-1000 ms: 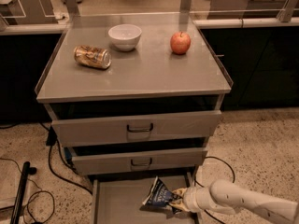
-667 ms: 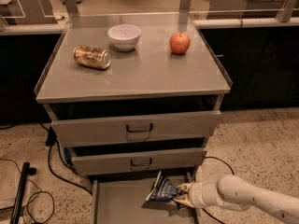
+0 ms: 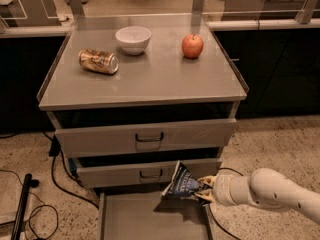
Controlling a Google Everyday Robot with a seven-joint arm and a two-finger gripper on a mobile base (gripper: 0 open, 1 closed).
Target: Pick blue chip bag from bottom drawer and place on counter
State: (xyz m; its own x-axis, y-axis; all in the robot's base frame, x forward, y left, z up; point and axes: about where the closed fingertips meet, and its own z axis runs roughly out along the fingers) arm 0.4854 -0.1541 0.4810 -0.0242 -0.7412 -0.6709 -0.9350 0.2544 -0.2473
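Two fingers of my gripper (image 3: 206,194) are clenched on the right edge of the blue chip bag (image 3: 180,184), low and right of centre, holding it tilted just above the bottom drawer (image 3: 131,220). To lift well, I judge I should pull back clear of the two handled drawers (image 3: 145,139) above, then rise to the counter (image 3: 150,81) at mid-frame without loosening. Nothing else shows in the bottom drawer; the counter carries a soda can (image 3: 98,61), a white bowl (image 3: 133,38) and an apple (image 3: 192,46).

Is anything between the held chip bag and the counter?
The pincer holds the blue chip bag before the middle drawer; it and the top drawer jut out below the counter edge. Can, bowl, apple sit farther back.
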